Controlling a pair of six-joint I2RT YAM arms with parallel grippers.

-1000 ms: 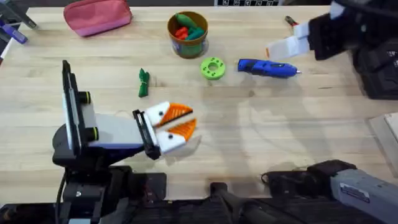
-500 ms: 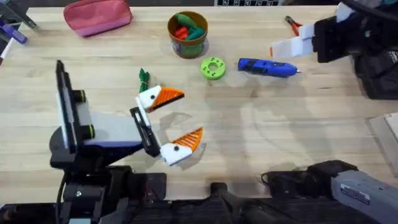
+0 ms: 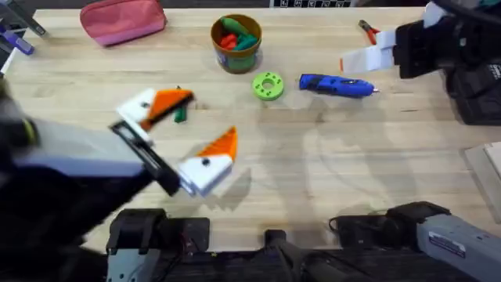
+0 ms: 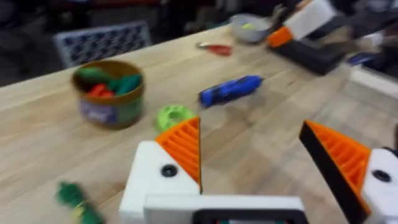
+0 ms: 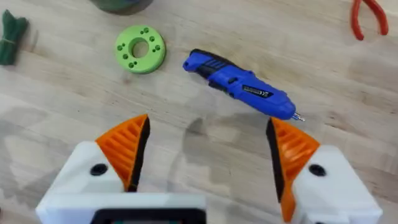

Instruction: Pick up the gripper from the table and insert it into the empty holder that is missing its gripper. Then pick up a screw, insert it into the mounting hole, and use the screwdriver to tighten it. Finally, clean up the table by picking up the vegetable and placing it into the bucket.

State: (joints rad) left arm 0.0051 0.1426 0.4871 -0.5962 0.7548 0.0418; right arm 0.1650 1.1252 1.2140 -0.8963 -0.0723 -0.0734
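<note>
1. As far as we can judge, the fitting work is behind us: both fingers of the left gripper [image 3: 190, 128] carry orange ribbed pads [image 4: 185, 145], and we see no loose tip or screw on the table [image 3: 329, 172]. We cannot tell whether a screw is tightened.
2. What is left looks like the cleanup. The vegetable [image 3: 180, 114] lies on the wood just beside the upper finger of the left gripper, partly hidden by it, and is not yet grasped.
3. Our left gripper is spread wide and empty.
4. Our right gripper [image 5: 205, 158] is also parted and holds nothing; it hangs above the screwdriver [image 3: 337, 85], which lies flat near the green disc [image 3: 268, 85].
5. The bucket [image 3: 236, 43] stands at the far side, already holding red and green toy pieces.
6. On materials: the table is pale wood with visible grain; the finger mounts are white, angular plastic; the pads are wedge-shaped with fine ridges and a black edge.
7. The screwdriver is a glossy blue, thick-pen body with a thin metal bit. The vegetable is slim, dark green and looks soft; the disc is round with small holes.
</note>
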